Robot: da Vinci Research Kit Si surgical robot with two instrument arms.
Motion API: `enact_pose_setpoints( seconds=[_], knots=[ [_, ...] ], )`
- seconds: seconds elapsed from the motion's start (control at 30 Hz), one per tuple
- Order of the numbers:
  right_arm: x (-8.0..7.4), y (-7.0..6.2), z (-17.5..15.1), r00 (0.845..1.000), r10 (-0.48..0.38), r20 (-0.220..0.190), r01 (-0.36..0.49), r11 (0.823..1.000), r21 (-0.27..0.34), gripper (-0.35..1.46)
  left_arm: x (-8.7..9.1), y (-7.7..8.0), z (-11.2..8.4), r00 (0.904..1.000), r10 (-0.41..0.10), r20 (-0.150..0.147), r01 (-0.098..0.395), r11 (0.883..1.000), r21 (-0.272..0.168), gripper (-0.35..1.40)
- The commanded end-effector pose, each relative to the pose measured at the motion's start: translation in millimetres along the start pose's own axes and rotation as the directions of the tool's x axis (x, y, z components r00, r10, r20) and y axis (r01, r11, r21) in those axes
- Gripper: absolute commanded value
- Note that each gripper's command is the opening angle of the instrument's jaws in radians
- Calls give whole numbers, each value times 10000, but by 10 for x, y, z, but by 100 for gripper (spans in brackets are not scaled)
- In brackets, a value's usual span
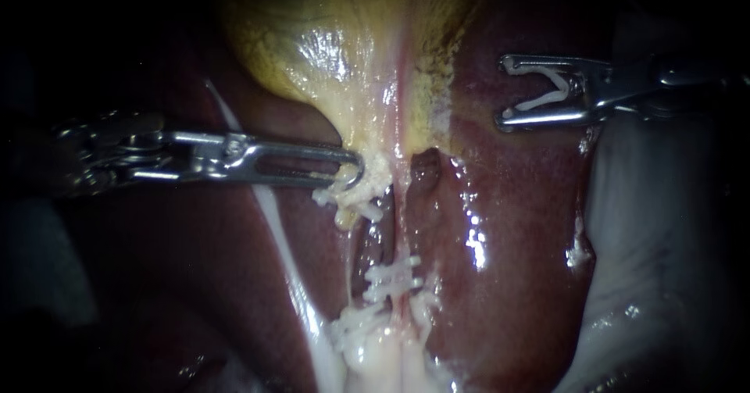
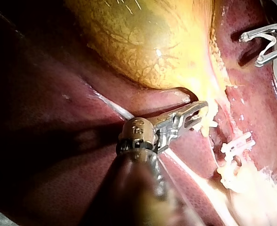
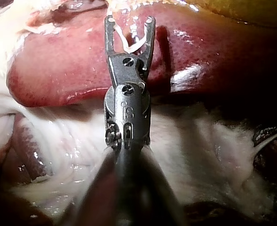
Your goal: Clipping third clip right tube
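Right instrument (image 1: pixel 505 91), upper right, grips an open clip (image 1: pixel 551 96) in its spread jaws; left instrument (image 1: pixel 353 171) clamps the gallbladder (image 1: pixel 328 41) neck. Right tube (image 1: pixel 401 233) — likely soft, slick, fragile — should be straddled just above the seated clips (image 1: pixel 391 276).

The yellow gallbladder (image 1: pixel 336 41) is seen resting against the upper part of the dark red liver (image 1: pixel 516 237). Pale white tissue (image 1: pixel 664 268) is seen along the liver's right edge.
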Motion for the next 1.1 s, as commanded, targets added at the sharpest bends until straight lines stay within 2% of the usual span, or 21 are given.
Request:
enact_pose_setpoints(
  seconds=[0.03, 0.17, 0.43, 0.7, 1.1],
  knots=[
    [0, 0, 0, 10000, 1, 1, -1, 10000, 0, 49, 0, 0, 0, 10000, 3, -5, -3, 10000, 4, -35],
    [0, 0, 0, 10000, 61, -1, -61, 10000, -2, 49, -1, 1, -7, 10000, 5, -41, -5, 10000, 47, -35],
    [0, 0, 0, 9999, 121, -2, -121, 9999, -3, 49, -14, -7, -50, 10000, -81, 0, 81, 10000, -53, -35],
    [0, 0, 0, 9998, 180, -3, -180, 9998, -4, 49, -31, -24, -91, 9989, -247, 389, 250, 9997, -75, -35],
    [1, -5, 3, 9986, 534, -9, -534, 9986, -55, 49, -32, -26, -97, 9986, -277, 447, 282, 9995, -102, -35]
  ],
)
